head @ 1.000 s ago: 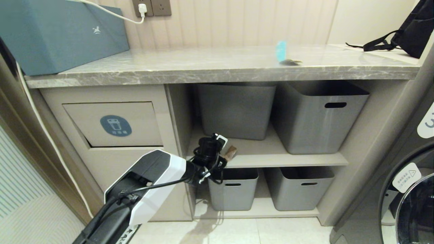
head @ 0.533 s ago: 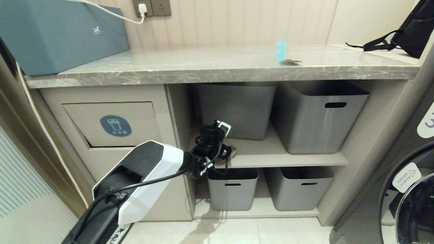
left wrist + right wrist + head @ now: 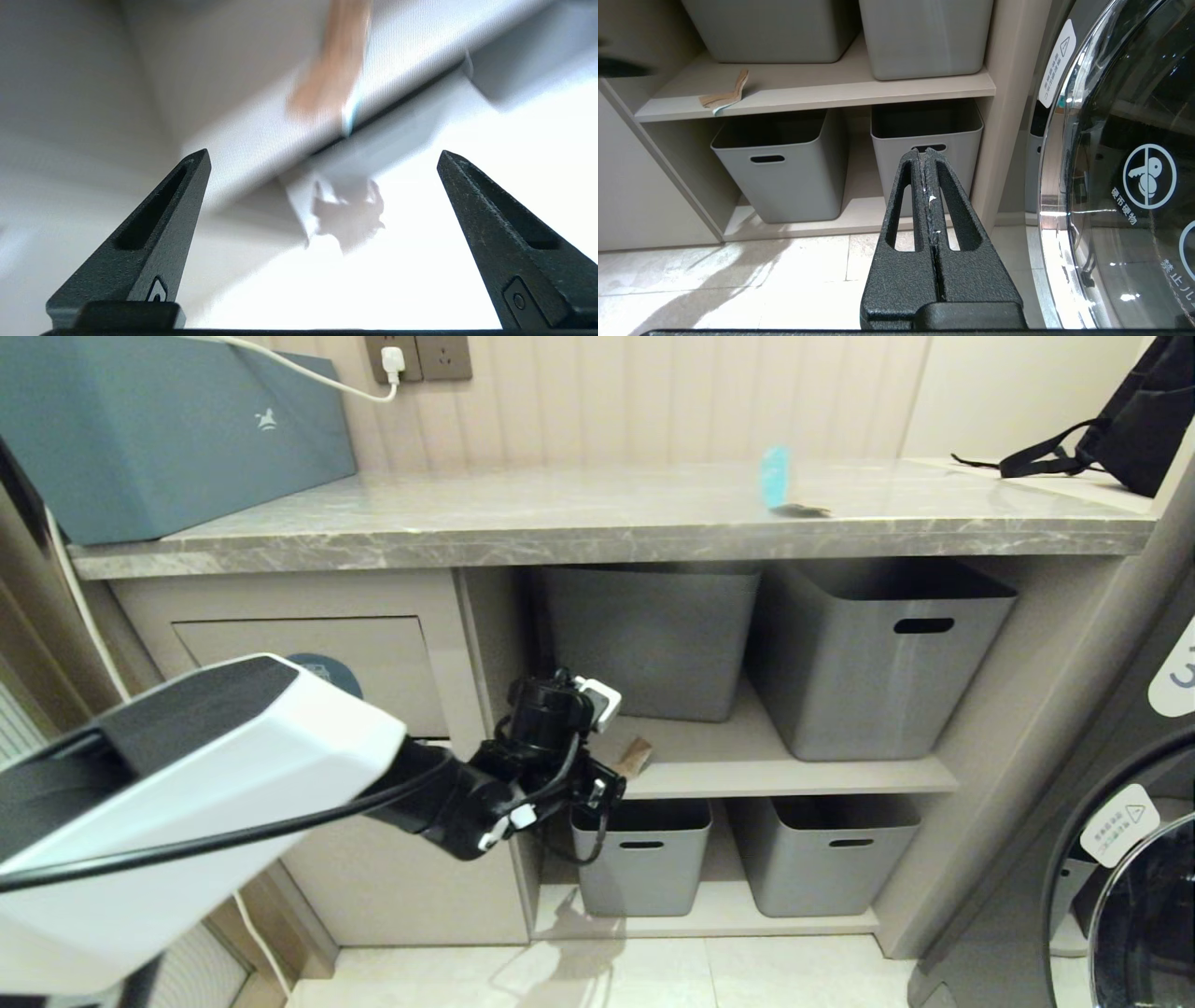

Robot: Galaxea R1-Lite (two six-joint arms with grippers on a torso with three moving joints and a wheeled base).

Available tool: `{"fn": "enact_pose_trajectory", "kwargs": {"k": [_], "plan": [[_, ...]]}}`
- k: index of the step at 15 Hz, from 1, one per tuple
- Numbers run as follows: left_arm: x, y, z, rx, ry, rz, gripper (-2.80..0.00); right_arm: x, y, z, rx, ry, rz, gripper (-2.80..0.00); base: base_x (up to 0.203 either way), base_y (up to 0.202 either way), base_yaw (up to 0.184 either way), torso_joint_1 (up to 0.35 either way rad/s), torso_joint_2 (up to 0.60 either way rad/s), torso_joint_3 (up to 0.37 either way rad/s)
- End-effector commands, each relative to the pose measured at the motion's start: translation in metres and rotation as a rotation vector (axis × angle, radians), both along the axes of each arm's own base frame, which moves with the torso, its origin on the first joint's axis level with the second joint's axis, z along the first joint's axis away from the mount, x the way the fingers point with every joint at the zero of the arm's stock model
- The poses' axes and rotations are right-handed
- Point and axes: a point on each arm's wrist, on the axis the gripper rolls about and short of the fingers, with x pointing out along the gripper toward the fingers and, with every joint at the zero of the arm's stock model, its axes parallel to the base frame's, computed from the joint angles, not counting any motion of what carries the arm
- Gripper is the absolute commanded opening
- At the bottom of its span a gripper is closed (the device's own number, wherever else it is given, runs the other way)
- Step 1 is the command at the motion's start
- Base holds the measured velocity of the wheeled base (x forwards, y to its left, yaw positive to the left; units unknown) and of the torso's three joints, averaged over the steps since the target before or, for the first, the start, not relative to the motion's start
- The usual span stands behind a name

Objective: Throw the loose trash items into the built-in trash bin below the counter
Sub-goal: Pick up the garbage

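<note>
Risk: left tool (image 3: 322, 154) (jaws wide, empty) may shove scrap (image 3: 635, 756) off shelf (image 3: 747, 770). Right tool (image 3: 930, 161) is shut.

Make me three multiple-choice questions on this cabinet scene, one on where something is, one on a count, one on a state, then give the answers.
1. Where does the brown cardboard scrap lie?
A. on the middle shelf
B. on the floor
C. inside a tub

2. How many grey tubs show in the head view?
A. two
B. four
C. six

3. How does the left end effector stand?
A. shut on a scrap
B. open and empty
C. shut and empty

Answers:
A, the scrap rests at the shelf's front edge, above the lower tubs.
B, two tubs sit on each shelf.
B, its fingers stand wide apart with nothing between them; the scrap is beyond them.
</note>
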Motion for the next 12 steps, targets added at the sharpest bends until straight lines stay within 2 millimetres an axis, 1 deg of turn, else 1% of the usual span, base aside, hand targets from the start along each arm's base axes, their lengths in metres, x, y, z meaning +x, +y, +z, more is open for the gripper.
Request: {"fn": "enact_pose_trajectory", "kwargs": {"k": [1,4,6,7,8,9,10,11,12], "plan": [[-0.051,0.034,0.048,-0.043,-0.031,-0.013,0.0,0.0,0.0,0.0,0.0,0.002,0.0,-2.8,0.0,0.0,0.0,0.0,0.0,0.0],[-0.125,0.088,0.08,-0.115,-0.048,-0.024,0.0,0.0,0.0,0.0,0.0,0.002,0.0,-2.8,0.0,0.0,0.0,0.0,0.0,0.0],[-0.172,0.134,0.094,-0.188,-0.098,0.024,0.0,0.0,0.0,0.0,0.0,0.002,0.0,-2.8,0.0,0.0,0.0,0.0,0.0,0.0],[-0.194,0.161,0.099,-0.231,-0.141,0.088,0.0,0.0,0.0,0.0,0.0,0.002,0.0,-2.8,0.0,0.0,0.0,0.0,0.0,0.0],[-0.214,0.189,0.099,-0.272,-0.186,0.182,0.0,0.0,0.0,0.0,0.0,0.002,0.0,-2.8,0.0,0.0,0.0,0.0,0.0,0.0],[-0.233,0.211,0.096,-0.313,-0.223,0.269,0.0,0.0,0.0,0.0,0.0,0.002,0.0,-2.8,0.0,0.0,0.0,0.0,0.0,0.0],[-0.253,0.226,0.087,-0.355,-0.246,0.338,0.0,0.0,0.0,0.0,0.0,0.002,0.0,-2.8,0.0,0.0,0.0,0.0,0.0,0.0],[-0.273,0.235,0.069,-0.383,-0.246,0.384,0.0,0.0,0.0,0.0,0.0,0.002,0.0,-2.8,0.0,0.0,0.0,0.0,0.0,0.0],[-0.29,0.239,0.053,-0.405,-0.253,0.408,-2.8,0.0,0.0,0.0,0.0,0.002,0.0,-2.8,0.0,0.0,0.0,0.0,0.0,0.0]]}}
